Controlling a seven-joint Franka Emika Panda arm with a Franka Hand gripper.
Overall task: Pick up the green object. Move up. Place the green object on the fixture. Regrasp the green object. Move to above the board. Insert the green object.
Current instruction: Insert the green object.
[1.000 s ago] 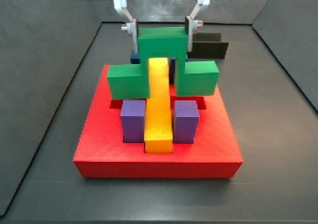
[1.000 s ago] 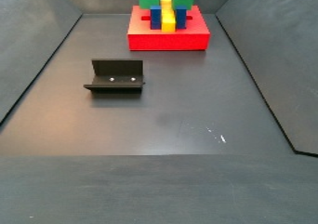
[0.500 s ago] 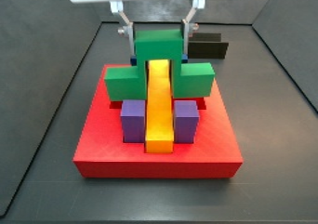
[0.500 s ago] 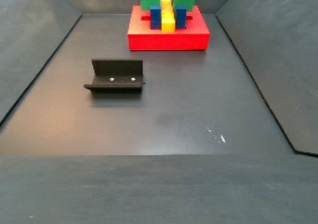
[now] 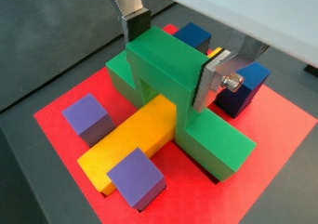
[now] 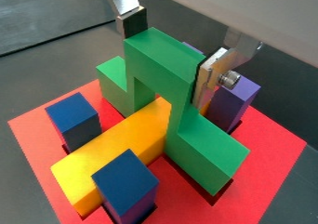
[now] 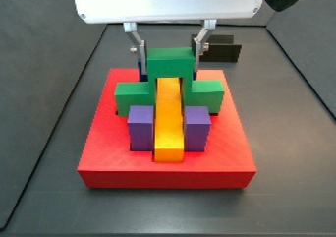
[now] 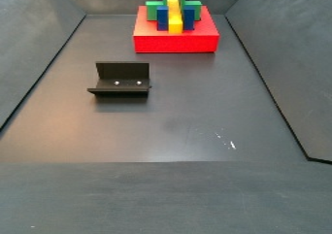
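The green object (image 7: 168,66) stands on the red board (image 7: 164,172), its central block straddling the middle of the yellow bar (image 7: 167,118) and its two arms low on either side. My gripper (image 7: 170,46) hangs over the board's middle, shut on the central block's top. Both wrist views show the green object (image 5: 168,70) (image 6: 162,74) between the silver fingers (image 5: 209,82) (image 6: 211,74), one pad pressed flat on its side, the other mostly behind it. The dark fixture (image 8: 119,80) stands on the floor, well away from the board (image 8: 176,42).
Two purple blocks (image 7: 140,128) (image 7: 197,128) flank the yellow bar's near end. Two dark blue blocks (image 5: 243,84) (image 5: 192,32) sit at the far end, close to the fingers. Dark walls rise around the grey floor (image 8: 169,131).
The gripper has gone down with the green object. The piece hung above the yellow bar a second ago and now sits lower, over the bar, with its arms down by the board.
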